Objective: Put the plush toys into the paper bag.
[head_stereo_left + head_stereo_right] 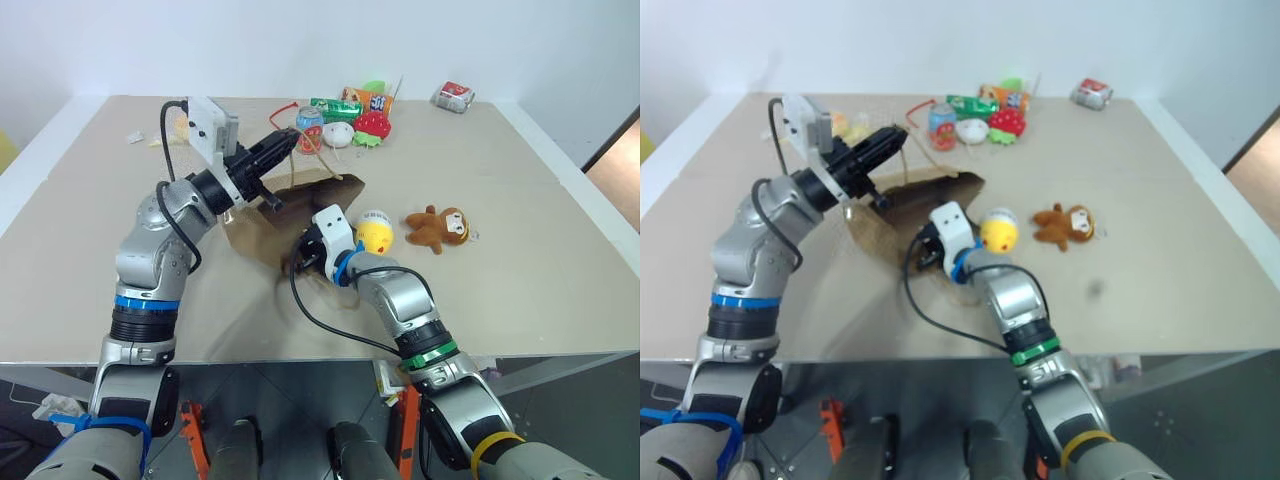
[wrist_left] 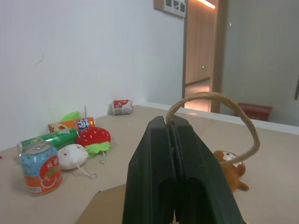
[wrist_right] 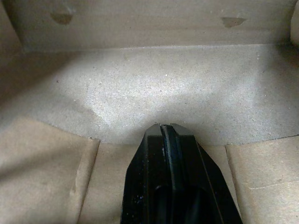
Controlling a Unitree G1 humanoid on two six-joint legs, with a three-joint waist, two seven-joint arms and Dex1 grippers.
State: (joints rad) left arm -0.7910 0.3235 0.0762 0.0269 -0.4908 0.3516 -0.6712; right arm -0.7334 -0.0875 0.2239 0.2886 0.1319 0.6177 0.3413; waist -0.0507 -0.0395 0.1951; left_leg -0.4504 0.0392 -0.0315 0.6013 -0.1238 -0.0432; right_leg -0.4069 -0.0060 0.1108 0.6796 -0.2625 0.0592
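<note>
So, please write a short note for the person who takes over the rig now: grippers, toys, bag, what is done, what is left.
Left gripper: shut on the paper bag's cord handle, holding the bag's mouth up.
Right gripper: shut, empty, inside the bag.
Yellow ball plush and brown monkey plush: both lie on the table to the right of the bag.
Done: bag held open.
Left: put both toys in.

My table [image 1: 520,290] had a plain tan top; the paper bag [image 1: 262,232] lay on it near the middle; just beside it lay the yellow ball [image 1: 375,232], then the brown monkey [image 1: 440,229]; at the far edge were a drink can [image 1: 310,130], a white plush [image 1: 338,134] and a strawberry plush [image 1: 372,125].
</note>
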